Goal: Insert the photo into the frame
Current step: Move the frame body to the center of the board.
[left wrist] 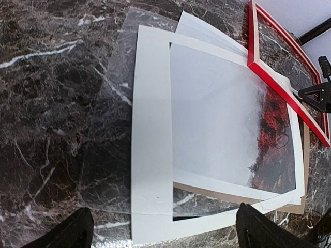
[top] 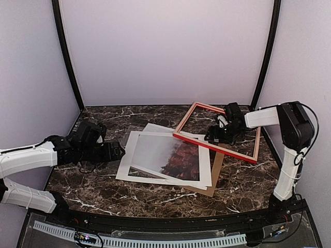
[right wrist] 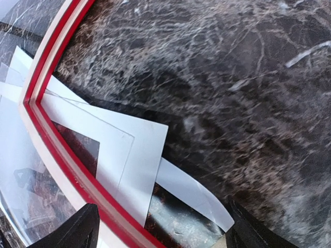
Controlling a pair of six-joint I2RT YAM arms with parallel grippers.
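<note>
Photo [top: 176, 157] lies under a white mat [top: 133, 155]. Red frame [top: 214, 147] sits at its 2 o'clock, one edge on the mat. Right end effector [top: 219, 136] hangs wide over that edge; left end effector [top: 120, 151], wide too, at 9 o'clock.

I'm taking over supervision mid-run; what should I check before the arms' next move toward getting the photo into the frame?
1. Left tool open, left of the white mat: ok.
2. Right tool open above the frame rail: ok.
3. Photo uncovered: not ok, the mat lies on it.
4. Frame clear of the mat: not ok, its rail crosses one corner.
5. Frame resting or lifted: resting.
</note>
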